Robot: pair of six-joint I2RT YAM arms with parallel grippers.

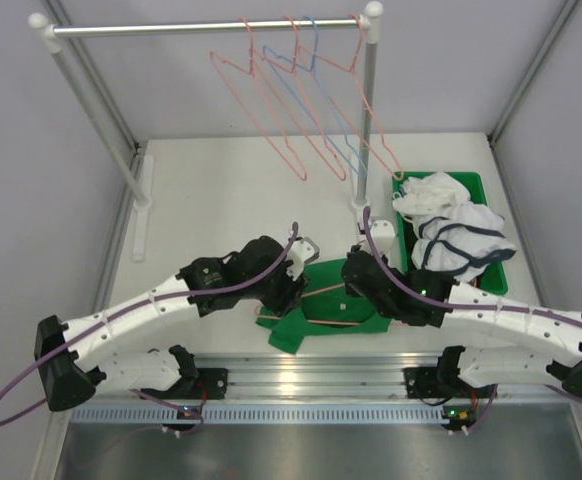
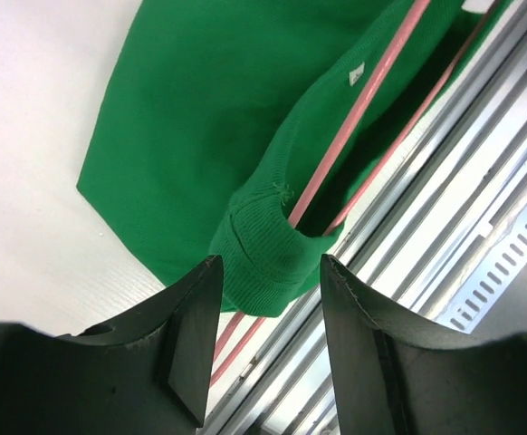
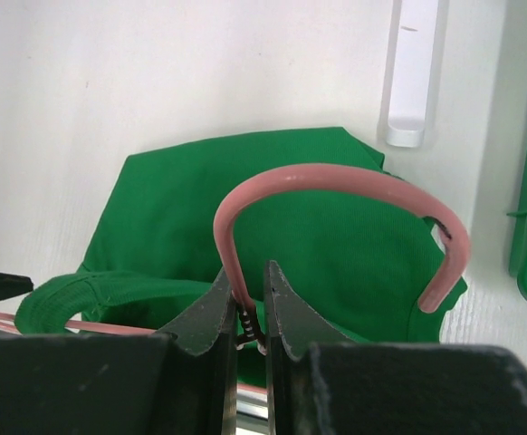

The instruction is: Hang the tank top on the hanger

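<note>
Slippage threatens at six o'clock on the surface [image 1: 221,190], where the tank top [image 1: 289,335] lies partly threaded on the hanger [image 3: 336,170], right jaws clamped on its neck, left jaws open over the strap [image 2: 263,263]: lifting toward the twelve o'clock rail [image 1: 201,28] could shed it.

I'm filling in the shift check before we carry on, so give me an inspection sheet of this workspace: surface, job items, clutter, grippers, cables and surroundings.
Surface: white table, no spills seen.
Job's things: green tank top lies flat near the front edge; pink hanger partly threaded inside it, hook sticking out.
Clutter: green bin at the right with white clothes; spare hangers on the rail.
Grippers: left gripper open over the top's shoulder strap; right gripper shut on the hanger just below the hook.
Cables: purple cables run along both arms, no snag seen.
Surroundings: plain grey walls.
</note>
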